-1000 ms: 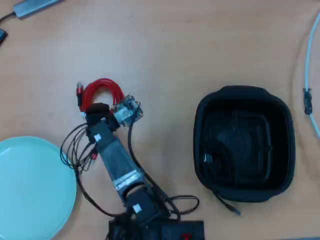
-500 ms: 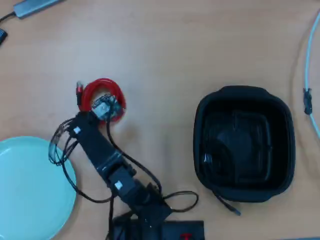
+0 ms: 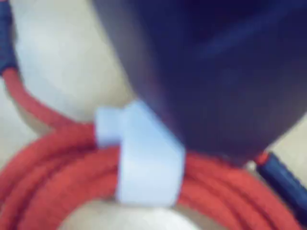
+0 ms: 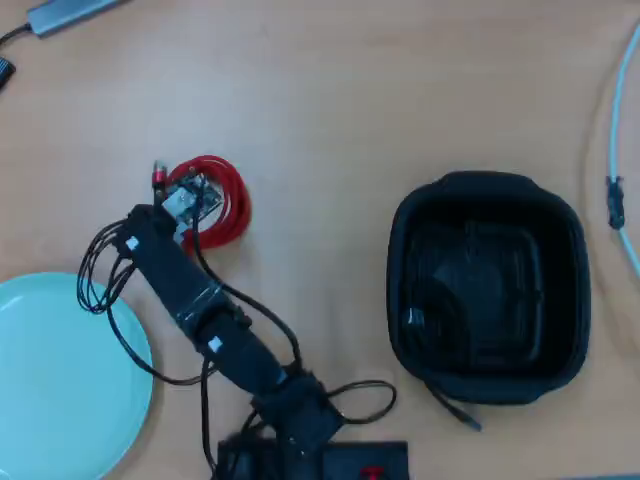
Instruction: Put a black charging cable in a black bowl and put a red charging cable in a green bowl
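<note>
The red charging cable (image 4: 232, 196) lies coiled on the wooden table; in the wrist view (image 3: 57, 177) it fills the lower frame, its white tie (image 3: 144, 163) in the middle. My gripper (image 4: 192, 203) sits right on the coil's left side. In the wrist view only one dark blurred jaw shows, its tip (image 3: 216, 143) touching the coil beside the tie, so the gripper's state is unclear. The black charging cable (image 4: 413, 318) lies inside the black bowl (image 4: 575, 300) at the right, one end trailing over the front rim. The green bowl (image 4: 60, 380) stands at the lower left.
My arm (image 4: 215, 335) with loose black wires stretches from the base at the bottom edge towards the coil, beside the green bowl. A grey adapter (image 4: 70, 12) lies at the top left. A white cable (image 4: 620, 150) runs along the right edge.
</note>
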You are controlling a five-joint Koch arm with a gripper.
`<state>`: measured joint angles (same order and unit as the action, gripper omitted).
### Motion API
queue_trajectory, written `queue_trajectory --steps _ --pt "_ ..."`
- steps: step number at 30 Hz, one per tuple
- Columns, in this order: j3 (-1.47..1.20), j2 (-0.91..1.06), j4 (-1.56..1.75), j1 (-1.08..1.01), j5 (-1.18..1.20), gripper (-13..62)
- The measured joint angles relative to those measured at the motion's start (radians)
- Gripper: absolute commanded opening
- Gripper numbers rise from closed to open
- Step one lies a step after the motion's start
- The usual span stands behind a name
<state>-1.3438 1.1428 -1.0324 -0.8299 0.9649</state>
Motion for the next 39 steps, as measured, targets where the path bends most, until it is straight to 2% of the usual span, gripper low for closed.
queue_trajectory --steps 10,16,20,35,39 --pt "0.0 0.003 -0.098 0.063 0.002 22.4" --pt "0.006 0.077 -0.161 0.104 0.0 22.5" --pt "0.132 0.13 -0.241 0.104 0.0 22.4" --pt "0.147 0.15 -0.313 -0.089 -0.002 22.4" --pt "0.147 0.095 -0.313 -0.101 -0.002 22.4"
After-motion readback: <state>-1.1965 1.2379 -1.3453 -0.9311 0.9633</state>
